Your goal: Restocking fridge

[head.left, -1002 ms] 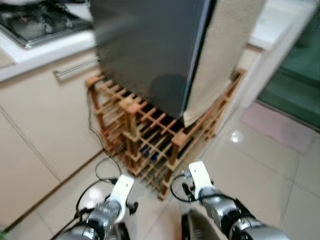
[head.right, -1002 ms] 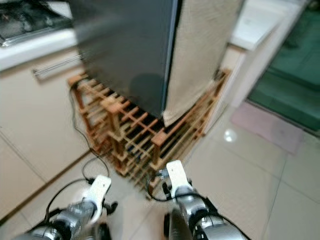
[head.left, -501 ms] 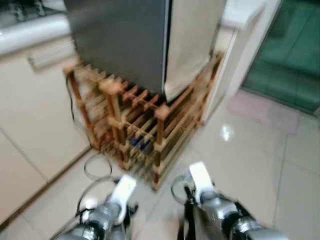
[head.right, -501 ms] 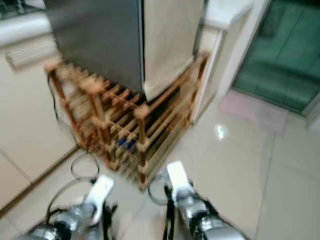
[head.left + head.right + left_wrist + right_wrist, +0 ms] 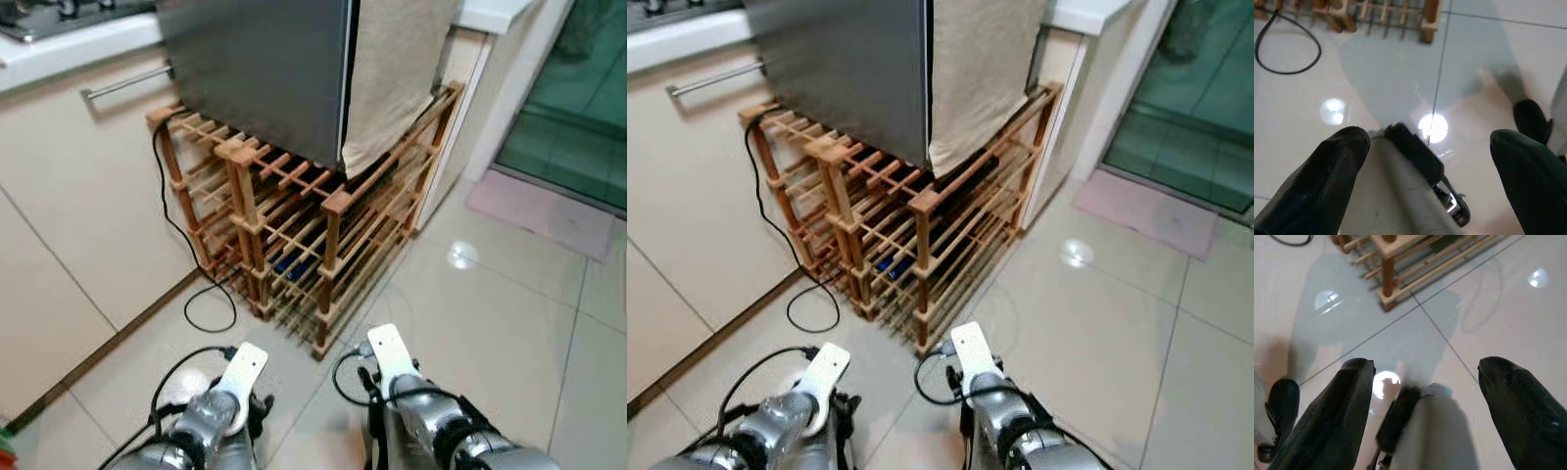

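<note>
Fridge (image 5: pixel 265 69) ahead, just left of centre, door closed, on wooden rack (image 5: pixel 294 230) | left gripper (image 5: pixel 1425 161) and right gripper (image 5: pixel 1420 396) low near floor, both spread, empty | risk: feet snag black cable (image 5: pixel 196 284) looping near rack

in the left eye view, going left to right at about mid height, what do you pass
cream cabinet front → black cable hanging to a loop on the floor → wooden rack under the dark fridge → glare spot on the tiled floor → pink mat
</note>
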### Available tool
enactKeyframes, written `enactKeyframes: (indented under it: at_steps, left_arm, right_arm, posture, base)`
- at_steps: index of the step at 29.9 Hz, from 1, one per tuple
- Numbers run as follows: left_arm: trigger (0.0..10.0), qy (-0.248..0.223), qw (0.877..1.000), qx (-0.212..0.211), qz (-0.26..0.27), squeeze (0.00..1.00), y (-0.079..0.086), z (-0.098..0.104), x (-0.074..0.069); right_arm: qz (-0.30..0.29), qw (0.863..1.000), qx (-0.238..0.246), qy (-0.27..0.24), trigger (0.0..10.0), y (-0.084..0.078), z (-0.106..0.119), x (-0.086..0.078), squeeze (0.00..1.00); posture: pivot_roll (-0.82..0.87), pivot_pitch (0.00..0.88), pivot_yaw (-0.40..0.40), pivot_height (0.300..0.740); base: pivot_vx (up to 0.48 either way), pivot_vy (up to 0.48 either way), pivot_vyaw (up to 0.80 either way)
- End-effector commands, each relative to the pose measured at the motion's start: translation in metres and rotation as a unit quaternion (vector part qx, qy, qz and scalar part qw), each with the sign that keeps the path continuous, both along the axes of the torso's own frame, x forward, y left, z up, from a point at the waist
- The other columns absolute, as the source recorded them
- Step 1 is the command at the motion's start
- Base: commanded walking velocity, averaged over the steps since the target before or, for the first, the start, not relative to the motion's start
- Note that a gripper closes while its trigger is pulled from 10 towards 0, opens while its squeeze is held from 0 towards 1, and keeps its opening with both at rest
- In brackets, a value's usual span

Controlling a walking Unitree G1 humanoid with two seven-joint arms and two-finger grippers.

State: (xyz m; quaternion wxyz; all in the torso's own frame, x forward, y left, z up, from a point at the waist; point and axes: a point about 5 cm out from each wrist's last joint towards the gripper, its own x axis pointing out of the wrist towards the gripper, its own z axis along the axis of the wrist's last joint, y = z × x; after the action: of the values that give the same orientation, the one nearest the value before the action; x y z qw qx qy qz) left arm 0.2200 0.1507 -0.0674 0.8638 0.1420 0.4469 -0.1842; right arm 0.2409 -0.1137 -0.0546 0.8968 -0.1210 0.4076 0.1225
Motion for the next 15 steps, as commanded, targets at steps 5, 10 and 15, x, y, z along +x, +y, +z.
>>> enactKeyframes:
  at_steps: [5, 10, 15]
  left_arm:
    - [10.0, -0.008, 1.000, 0.008, -0.017, 0.00, 0.0004, 0.0029, 0.0045]
    - [10.0, -0.010, 0.999, 0.019, -0.030, 0.00, 0.0005, 0.0034, 0.0054]
    - [10.0, -0.009, 0.999, 0.021, -0.034, 0.00, 0.0005, 0.0036, 0.0057]
  right_arm:
    - [0.007, 1.000, -0.004, -0.015, 10.0, 0.0009, 0.0053, 0.0073, 0.18]
    - [0.007, 1.000, -0.004, -0.015, 10.0, 0.0009, 0.0055, 0.0076, 0.20]
    - [0.007, 1.000, -0.006, -0.015, 10.0, 0.0008, 0.0057, 0.0079, 0.22]
  posture:
    - [-0.06, 0.000, -0.008, 0.698]
    - [-0.06, 0.000, -0.008, 0.723]
    - [-0.06, 0.000, -0.008, 0.740]
  base:
    - [0.000, 0.000, 0.00]
    - [0.000, 0.000, 0.00]
    - [0.000, 0.000, 0.00]
